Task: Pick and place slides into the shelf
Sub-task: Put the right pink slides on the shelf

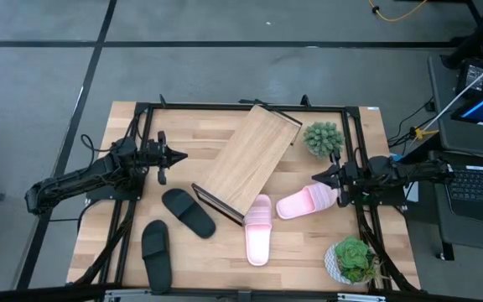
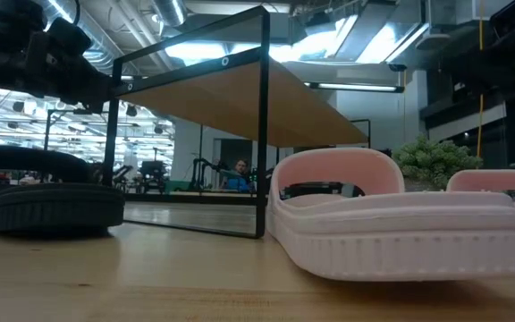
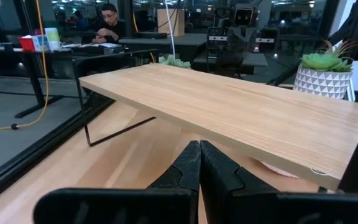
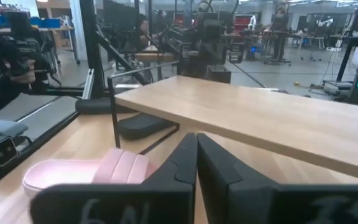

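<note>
The shelf, a slanted light wood board on a thin black frame, stands mid-table. One pink slide lies sole-down at the shelf's near end; the second pink slide lies to its right. Two black slides lie flat on the table's near-left part. My left gripper hovers shut left of the shelf, pointing at it; its shut fingers face the board. My right gripper hovers shut high above the second pink slide's far side.
A green plant stands right of the shelf's far end; a potted succulent sits at the near right corner. A black frame rims the table. A desk with a laptop is off to the right. People sit beyond the table.
</note>
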You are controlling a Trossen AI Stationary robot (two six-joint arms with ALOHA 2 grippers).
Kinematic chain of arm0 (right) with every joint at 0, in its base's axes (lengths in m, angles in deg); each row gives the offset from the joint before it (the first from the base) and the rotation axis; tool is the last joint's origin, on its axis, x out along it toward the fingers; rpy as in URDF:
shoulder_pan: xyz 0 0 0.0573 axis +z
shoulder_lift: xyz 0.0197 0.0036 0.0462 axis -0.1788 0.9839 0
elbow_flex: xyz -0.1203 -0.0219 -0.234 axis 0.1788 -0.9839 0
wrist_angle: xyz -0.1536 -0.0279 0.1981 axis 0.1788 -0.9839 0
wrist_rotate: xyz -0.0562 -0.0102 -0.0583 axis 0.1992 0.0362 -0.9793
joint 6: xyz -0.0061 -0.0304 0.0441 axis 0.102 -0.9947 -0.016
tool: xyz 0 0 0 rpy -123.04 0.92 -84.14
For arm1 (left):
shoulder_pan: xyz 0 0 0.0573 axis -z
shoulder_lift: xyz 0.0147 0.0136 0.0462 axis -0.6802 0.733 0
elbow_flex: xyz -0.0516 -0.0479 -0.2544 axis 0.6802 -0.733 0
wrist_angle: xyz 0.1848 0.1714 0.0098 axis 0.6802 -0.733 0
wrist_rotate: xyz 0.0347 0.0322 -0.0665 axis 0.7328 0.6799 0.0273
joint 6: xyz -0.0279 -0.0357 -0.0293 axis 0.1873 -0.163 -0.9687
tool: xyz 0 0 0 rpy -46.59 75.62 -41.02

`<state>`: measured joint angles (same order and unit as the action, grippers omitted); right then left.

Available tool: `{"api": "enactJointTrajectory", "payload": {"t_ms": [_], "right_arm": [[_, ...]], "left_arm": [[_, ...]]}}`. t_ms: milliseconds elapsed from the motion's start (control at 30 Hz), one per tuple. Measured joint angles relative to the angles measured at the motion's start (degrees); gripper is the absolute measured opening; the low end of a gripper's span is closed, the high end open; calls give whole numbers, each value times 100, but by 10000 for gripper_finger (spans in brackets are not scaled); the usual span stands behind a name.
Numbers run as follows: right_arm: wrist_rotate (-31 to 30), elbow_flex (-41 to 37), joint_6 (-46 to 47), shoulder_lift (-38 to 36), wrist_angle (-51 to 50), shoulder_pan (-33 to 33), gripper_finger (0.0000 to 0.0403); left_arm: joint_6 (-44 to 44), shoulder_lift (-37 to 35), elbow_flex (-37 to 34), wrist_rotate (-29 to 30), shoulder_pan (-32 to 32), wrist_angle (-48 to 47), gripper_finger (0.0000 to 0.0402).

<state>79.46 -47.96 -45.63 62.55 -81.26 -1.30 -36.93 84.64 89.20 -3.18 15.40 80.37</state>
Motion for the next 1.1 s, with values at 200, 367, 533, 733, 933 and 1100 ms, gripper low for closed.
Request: {"api": "enactJointTrajectory", "payload": {"t_ms": [200, 367, 533, 733, 933, 1100], "right_arm": [[-1, 0, 25, 1, -233, 0, 15], [-2, 0, 10, 0, -233, 0, 15], [-2, 0, 30, 0, -230, 0, 16], [-2, 0, 10, 0, -175, 0, 16], [-135, 2, 382, -2, -172, 3, 14], [-288, 49, 1090, -2, -435, 2, 5]], "left_arm": [[0, 0, 0, 0, 0, -202, 0], [2, 0, 0, 0, 0, -333, 0], [39, 0, 0, 1, 0, -329, 0], [42, 0, 0, 2, 0, -336, 0], [34, 0, 0, 66, 0, -350, 0], [15, 0, -2, 228, 4, -349, 0]]}}
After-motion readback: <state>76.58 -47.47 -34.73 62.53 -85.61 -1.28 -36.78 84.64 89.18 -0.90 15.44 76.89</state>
